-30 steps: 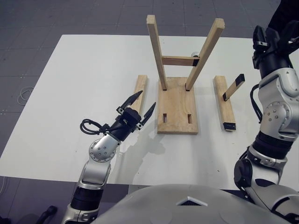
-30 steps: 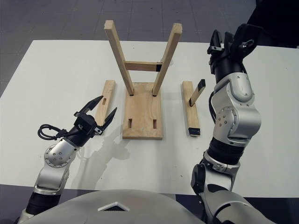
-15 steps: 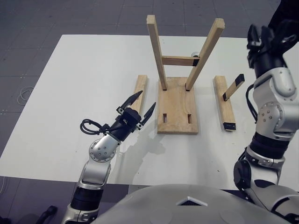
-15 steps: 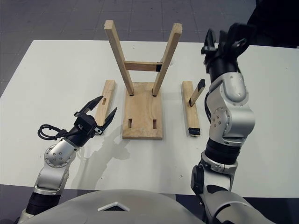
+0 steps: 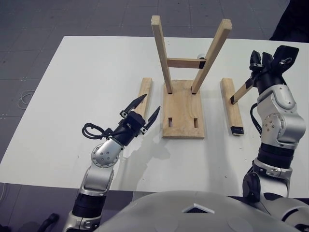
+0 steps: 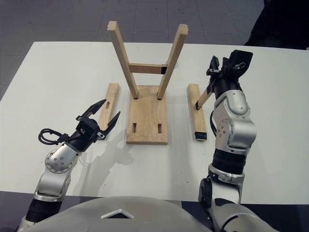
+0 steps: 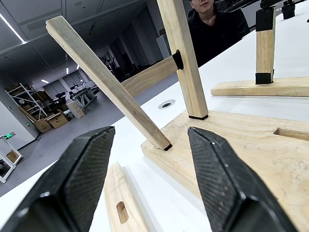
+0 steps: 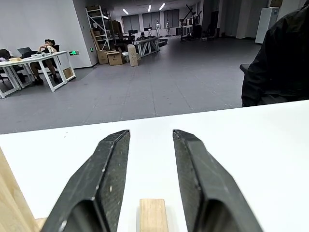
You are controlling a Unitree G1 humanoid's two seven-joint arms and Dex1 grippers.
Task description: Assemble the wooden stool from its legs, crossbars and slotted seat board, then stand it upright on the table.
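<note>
From the head, the right gripper (image 5: 264, 60) hangs just over the crossbar (image 5: 239, 93), which rises tilted from the right leg (image 5: 231, 110). The left gripper (image 5: 151, 103), wide open, is well apart from it. In the right wrist view the crossbar's end lies between the jaws.

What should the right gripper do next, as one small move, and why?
Probably lower the right gripper and open it wider. Its fingers are open, and the crossbar's top end lines up with the gap between them, not yet gripped. The crossbar stands plugged into the loose leg lying right of the seat board, whose two near slots are empty.
</note>
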